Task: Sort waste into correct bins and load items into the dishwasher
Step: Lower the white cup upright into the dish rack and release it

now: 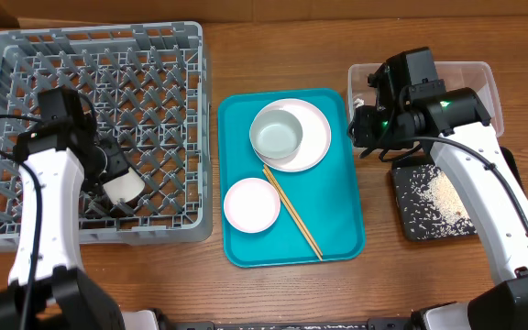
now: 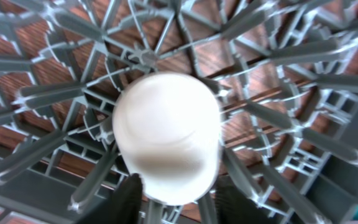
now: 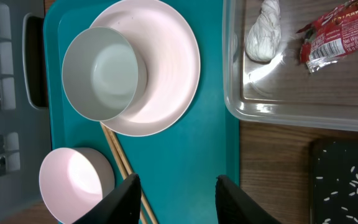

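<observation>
A wooden table seen from above, with two white robot arms reaching in from the near edge. At the left sits a large square grey dish rack [image 1: 26, 55] with a lattice floor; the left gripper [image 1: 110, 174] is down inside its near half, and a small white cup [image 2: 166, 134] lies between its two dark fingers [image 2: 128, 200] over the lattice, though it is not clear whether they squeeze the cup or only flank it. In the middle lies a teal tray [image 1: 337, 229] holding a round white plate [image 1: 317, 128], a pale grey-green bowl [image 1: 276, 135] resting on the plate, a pale pink bowl [image 1: 251, 203] nearer the front, and wooden chopsticks [image 1: 293, 213] lying diagonally beside it. The right gripper [image 3: 179, 200] hovers near the tray's right edge, its fingers spread apart with nothing between them. At the right a clear plastic tub [image 3: 235, 106] contains a crumpled white tissue [image 3: 263, 31] and a red-and-white wrapper [image 3: 334, 37]. Just in front of the tub, a black tray [image 1: 409, 225] holds scattered white rice grains [image 1: 443, 194]
</observation>
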Controlling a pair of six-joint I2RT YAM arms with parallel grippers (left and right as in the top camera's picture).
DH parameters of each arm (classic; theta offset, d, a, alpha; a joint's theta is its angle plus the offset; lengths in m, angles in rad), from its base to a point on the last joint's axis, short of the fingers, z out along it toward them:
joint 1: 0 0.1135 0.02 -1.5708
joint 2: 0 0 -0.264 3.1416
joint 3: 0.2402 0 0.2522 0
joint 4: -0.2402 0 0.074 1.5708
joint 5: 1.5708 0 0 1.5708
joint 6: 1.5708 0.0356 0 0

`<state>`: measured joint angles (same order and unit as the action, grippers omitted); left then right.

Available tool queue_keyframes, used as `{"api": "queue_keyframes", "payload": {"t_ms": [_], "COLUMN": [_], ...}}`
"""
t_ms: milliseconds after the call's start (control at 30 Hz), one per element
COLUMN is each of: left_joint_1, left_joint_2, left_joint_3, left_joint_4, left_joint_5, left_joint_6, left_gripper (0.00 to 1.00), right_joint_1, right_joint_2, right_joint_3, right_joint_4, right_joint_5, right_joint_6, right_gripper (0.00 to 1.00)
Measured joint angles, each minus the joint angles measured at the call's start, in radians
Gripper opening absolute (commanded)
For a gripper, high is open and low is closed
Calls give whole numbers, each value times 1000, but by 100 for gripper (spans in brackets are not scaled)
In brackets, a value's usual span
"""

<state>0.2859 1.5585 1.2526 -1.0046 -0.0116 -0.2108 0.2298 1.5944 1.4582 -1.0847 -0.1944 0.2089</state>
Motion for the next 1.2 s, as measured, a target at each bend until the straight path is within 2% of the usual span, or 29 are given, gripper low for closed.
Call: {"api": "queue_keyframes", "payload": {"t_ms": [233,300,533,567,700,967,1200], "left_joint_1": [0,0,0,0,0,0,0], "left_joint_2": [-100,-101,-87,-79,-24,42,30], "left_joint_3": [0,0,-1,-1,-1,-1,39], "left_joint_4": [14,33,171,189,196,103,-92], "left_joint_5": [3,2,-42,-46,-54,-33,67], "left_joint_6": [1,1,1,1,0,0,1], "left_gripper": [31,23,10,6,4,4,4], "right_joint_1": [0,0,0,0,0,0,0], "right_joint_2": [0,0,0,0,0,0,0], "right_joint_3": [0,0,0,0,0,0,0], "right_joint_4": [0,0,0,0,0,0,-1], "right_joint_5": [0,0,0,0,0,0,0], "right_joint_6": [0,0,0,0,0,0,-1], "right_gripper": [41,41,41,41,41,41,41]}}
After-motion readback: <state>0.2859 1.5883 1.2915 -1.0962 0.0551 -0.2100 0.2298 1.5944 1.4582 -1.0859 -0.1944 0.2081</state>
